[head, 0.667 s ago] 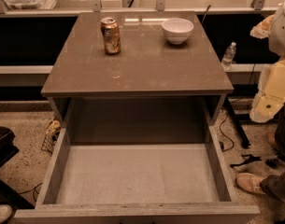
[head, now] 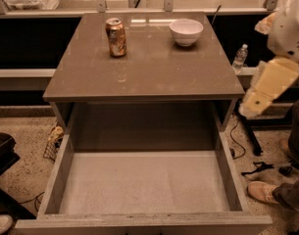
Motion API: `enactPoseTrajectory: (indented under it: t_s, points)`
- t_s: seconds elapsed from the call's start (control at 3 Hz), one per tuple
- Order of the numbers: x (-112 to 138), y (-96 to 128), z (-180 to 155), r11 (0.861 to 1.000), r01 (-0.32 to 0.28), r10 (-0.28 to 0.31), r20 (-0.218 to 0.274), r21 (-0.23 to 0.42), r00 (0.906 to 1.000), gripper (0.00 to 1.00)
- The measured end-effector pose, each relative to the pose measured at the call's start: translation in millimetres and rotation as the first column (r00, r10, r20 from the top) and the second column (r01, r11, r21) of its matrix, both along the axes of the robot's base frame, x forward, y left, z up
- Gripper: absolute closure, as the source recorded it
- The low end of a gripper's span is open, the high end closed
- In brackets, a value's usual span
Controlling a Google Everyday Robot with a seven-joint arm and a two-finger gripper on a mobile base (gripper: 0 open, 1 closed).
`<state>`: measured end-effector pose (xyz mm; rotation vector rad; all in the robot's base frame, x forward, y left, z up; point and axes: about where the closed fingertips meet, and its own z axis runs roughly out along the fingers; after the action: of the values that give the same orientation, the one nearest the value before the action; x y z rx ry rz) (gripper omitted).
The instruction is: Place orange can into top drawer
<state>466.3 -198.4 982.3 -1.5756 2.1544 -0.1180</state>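
Only the arm point(head: 286, 31) has shifted, slightly left toward the cabinet. Orange can point(head: 116, 37) stands upright, long axis vertical, tab up, rear-left on the tabletop point(head: 149, 75). Claw point(head: 254, 102) slants down-left, right of the open top drawer point(head: 227, 175); its state I cannot tell.

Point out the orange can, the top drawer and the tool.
orange can point(head: 116, 37), camera view: label, mid-body.
top drawer point(head: 139, 182), camera view: bare speckled floor.
tool point(head: 254, 102), camera view: near its lower tip, in the air right of the cabinet point(head: 144, 77).
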Motion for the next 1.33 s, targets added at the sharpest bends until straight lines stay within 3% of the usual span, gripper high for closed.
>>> enactPoseTrajectory:
  t_s: [0.33, 0.67, 1.0, 1.33]
  points:
    - [40, 26, -9, 0.987, 0.042, -0.053, 0.067, 0.152, 0.9964, 0.0]
    - [114, 70, -1, 0.93, 0.021, -0.095, 0.186, 0.367, 0.978, 0.0]
    - [143, 97, -1, 0.871, 0.007, -0.144, 0.243, 0.491, 0.9594, 0.0]
    - [158, 98, 18, 0.855, -0.003, -0.185, 0.311, 0.518, 0.9321, 0.0]
